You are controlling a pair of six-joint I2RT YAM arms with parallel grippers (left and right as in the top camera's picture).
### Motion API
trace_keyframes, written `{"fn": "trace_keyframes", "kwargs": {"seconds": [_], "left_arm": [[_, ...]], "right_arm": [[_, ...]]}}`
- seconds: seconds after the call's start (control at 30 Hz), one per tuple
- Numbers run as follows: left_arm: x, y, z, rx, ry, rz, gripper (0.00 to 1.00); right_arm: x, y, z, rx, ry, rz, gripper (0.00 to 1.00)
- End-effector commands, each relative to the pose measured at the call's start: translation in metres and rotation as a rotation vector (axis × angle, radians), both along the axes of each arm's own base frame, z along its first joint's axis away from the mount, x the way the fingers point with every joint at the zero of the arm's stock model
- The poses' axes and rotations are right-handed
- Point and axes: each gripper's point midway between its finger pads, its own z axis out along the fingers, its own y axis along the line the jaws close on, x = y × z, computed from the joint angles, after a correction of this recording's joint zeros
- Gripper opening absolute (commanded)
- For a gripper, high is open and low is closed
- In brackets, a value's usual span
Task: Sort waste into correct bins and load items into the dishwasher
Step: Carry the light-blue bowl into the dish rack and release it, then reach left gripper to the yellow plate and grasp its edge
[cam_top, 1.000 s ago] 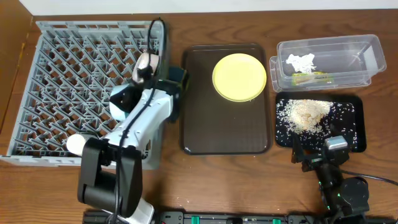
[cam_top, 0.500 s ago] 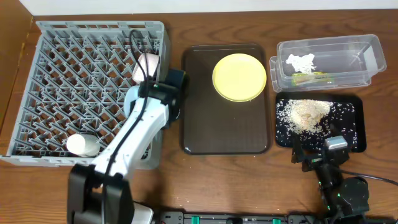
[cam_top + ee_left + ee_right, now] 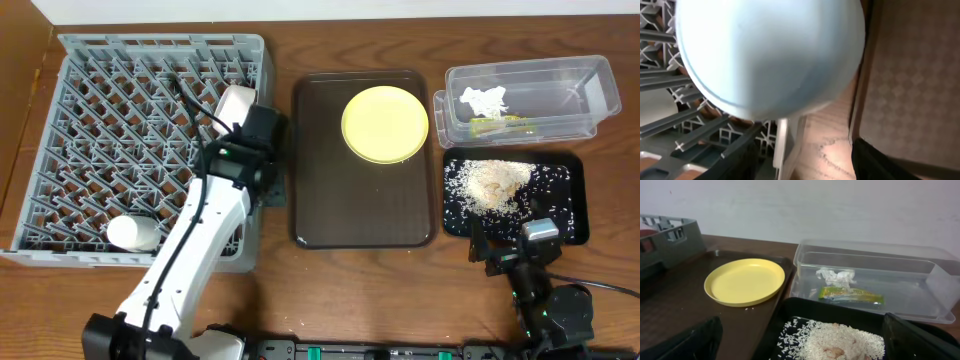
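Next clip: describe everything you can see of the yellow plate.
The yellow plate is round and pale yellow, smooth like plastic, with a low raised rim around a flat middle. It lies flat, face up and bare, in the far right part of the dark brown serving tray, and only the tray touches it.

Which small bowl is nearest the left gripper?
The light blue bowl at the grey plastic rack's right edge; the white bowl lies near the middle of its near edge.

Table [image 3: 350, 290]: rack [image 3: 150, 42], tray [image 3: 350, 200], tub [image 3: 560, 75], black tray [image 3: 570, 225]
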Motion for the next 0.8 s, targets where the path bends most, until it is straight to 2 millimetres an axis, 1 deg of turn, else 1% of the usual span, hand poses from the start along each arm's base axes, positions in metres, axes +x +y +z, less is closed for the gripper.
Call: {"fn": "trace_keyframes", "kwargs": {"seconds": [0.0, 0.07, 0.1, 0.23, 0.33, 0.4, 0.43, 0.5, 0.57, 0.63, 0.77], "left_arm": [[0.001, 0.000, -0.003, -0.009, 0.004, -0.007, 0.61], [0.003, 0.003, -0.002, 0.013, -0.004, -0.010, 0.61], [0.005, 0.013, 0.001, 0.068, -0.019, 0.002, 0.61], [0.007, 0.035, 0.007, 0.180, -0.041, 0.037, 0.61], [0.005, 0.047, 0.004, 0.188, -0.030, 0.077, 0.60], [0.004, 0.060, 0.001, 0.183, -0.032, 0.137, 0.60], [0.005, 0.064, 0.001, 0.181, -0.036, 0.157, 0.59], [0.007, 0.070, 0.004, 0.183, -0.045, 0.153, 0.53], [0.006, 0.068, 0.013, 0.183, -0.043, 0.133, 0.52], [0.004, 0.061, 0.029, 0.177, -0.062, 0.113, 0.52], [0.010, 0.046, 0.058, 0.148, -0.172, 0.072, 0.53]], "right_arm": [[0.001, -0.003, -0.001, -0.011, 0.002, -0.012, 0.99], [0.001, -0.003, -0.001, -0.011, 0.002, -0.012, 0.99], [0.001, -0.003, -0.001, -0.011, 0.002, -0.012, 0.99], [0.001, -0.003, -0.001, -0.011, 0.002, -0.012, 0.99], [0.001, -0.003, -0.001, -0.011, 0.002, -0.012, 0.99], [0.001, -0.003, -0.001, -0.011, 0.002, -0.012, 0.99], [0.001, -0.003, -0.001, -0.012, 0.002, -0.012, 0.99], [0.001, -0.003, -0.001, -0.011, 0.002, -0.012, 0.99], [0.001, -0.003, -0.001, -0.011, 0.002, -0.012, 0.99], [0.001, -0.003, -0.001, -0.011, 0.002, -0.012, 0.99], [0.001, -0.003, -0.001, -0.011, 0.002, -0.012, 0.99]]}}
